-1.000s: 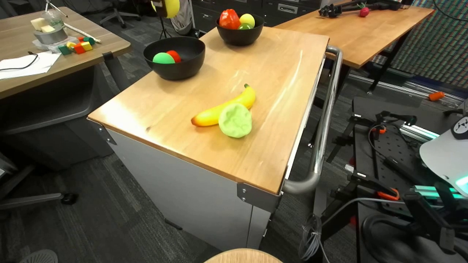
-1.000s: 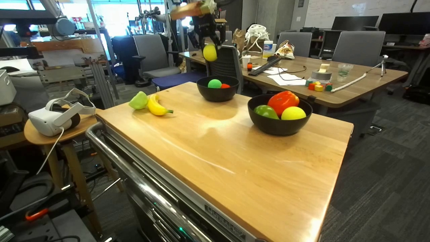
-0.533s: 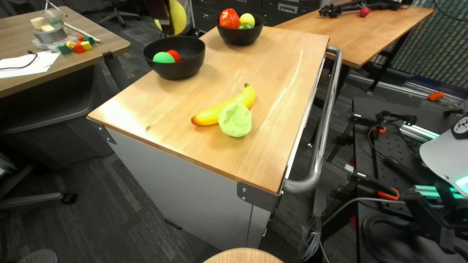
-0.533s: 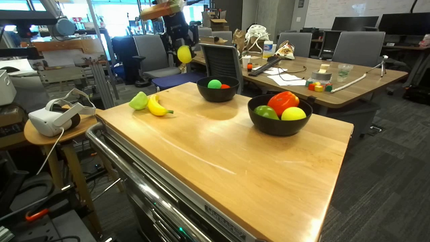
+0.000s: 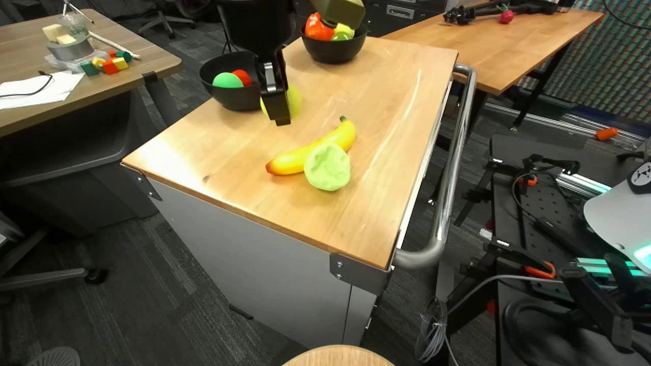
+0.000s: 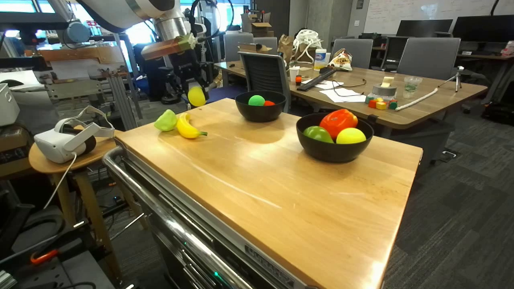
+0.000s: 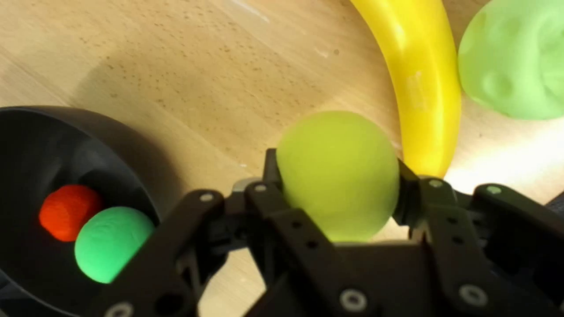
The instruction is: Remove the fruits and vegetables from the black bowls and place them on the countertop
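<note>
Yellow ball (image 6: 196, 96) gripped aloft in pincer (image 7: 338, 174) closed to its width; apparently done, banana (image 6: 188, 127) and pale-green fruit (image 6: 165, 120); unemptied, left bowl (image 6: 260, 114) and right bowl (image 6: 335, 152).

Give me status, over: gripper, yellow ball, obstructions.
Gripper clasping yellow ball. Ball aloft over countertop, not yet placed. Banana and pale green item on countertop nearby, might crowd the set-down.
</note>
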Robot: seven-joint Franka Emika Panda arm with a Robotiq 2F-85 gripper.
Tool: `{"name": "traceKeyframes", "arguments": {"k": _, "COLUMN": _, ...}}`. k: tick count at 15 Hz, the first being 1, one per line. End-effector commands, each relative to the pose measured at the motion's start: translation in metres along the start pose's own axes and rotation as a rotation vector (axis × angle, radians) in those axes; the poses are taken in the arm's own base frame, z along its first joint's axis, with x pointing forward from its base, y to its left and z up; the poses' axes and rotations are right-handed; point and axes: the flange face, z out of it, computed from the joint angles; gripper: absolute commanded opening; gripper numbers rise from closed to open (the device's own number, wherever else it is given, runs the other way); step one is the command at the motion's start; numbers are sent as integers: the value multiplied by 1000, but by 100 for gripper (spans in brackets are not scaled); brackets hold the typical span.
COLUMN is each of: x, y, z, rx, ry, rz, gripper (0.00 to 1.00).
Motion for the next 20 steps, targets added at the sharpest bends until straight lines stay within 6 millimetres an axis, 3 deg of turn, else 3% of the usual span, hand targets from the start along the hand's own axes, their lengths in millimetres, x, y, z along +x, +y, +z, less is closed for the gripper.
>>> {"name": "traceKeyframes", "arguments": {"k": 1, "x": -19, "y": -16, "z": 9, "rx": -43, "ry": 36, "rz": -39, "gripper": 28}}
{"name": "traceKeyframes", "arguments": {"k": 6, "x": -21, "y": -20, "z": 20, "rx": -52, "ry": 62, "rz": -69, "gripper": 28}}
{"name": "traceKeyframes", "arguments": {"k": 7, "x": -19, "y": -17, "z": 18, "rx": -46, "ry": 69, "rz": -66, "gripper": 78}}
{"name": "traceKeyframes", "arguments": {"k": 8, "x": -14, "y": -11, "z": 13, "rx": -48, "ry": 78, "rz": -62, "gripper": 78}}
{"name": "traceKeyframes", "arguments": {"k": 11, "x": -3, "y": 9, "z": -14, "rx": -55, "ry": 105, "rz": -65, "gripper": 99}}
{"name": "traceKeyframes", "arguments": {"k": 16, "x": 21, "y": 64, "z": -74, "rx": -138, "ry": 204, "rz": -40, "gripper": 100}}
{"name": "traceKeyframes", "arguments": {"k": 18, "x": 31, "y": 93, "z": -79, "rx": -127, "ry": 271, "rz": -14, "gripper": 100}}
{"name": "traceKeyframes", "arguments": {"k": 20, "x": 39, "y": 124, "z": -67, "rx": -100, "ry": 331, "rz": 27, "gripper": 100}}
